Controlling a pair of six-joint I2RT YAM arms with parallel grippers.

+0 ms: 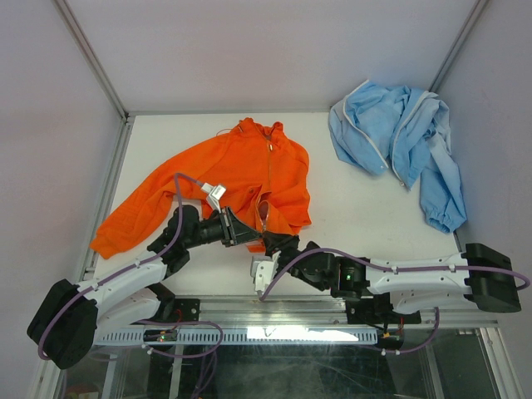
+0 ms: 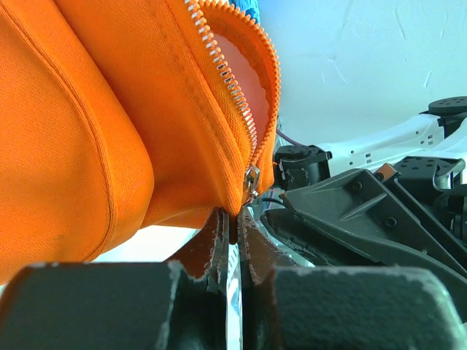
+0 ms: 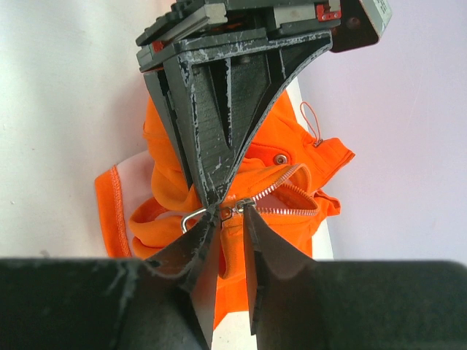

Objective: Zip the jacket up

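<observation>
The orange jacket [image 1: 224,179] lies spread on the white table, its front partly unzipped near the hem. My left gripper [image 1: 249,235] is shut on the jacket's bottom hem [image 2: 235,211], just under the zipper slider [image 2: 252,179]. In the right wrist view the left gripper [image 3: 213,205] comes down from above and pinches the hem beside the slider [image 3: 242,207]. My right gripper [image 3: 232,213] is open by a narrow gap, its tips on either side of the slider and not gripping it. The open zipper teeth [image 3: 288,195] run away to the right. My right gripper [image 1: 273,244] sits at the hem.
A light blue garment [image 1: 399,141] with white trim lies crumpled at the table's far right. Metal frame rails [image 1: 108,191] border the table on the left and back. A silver wire loop [image 3: 190,216] hangs beside the slider.
</observation>
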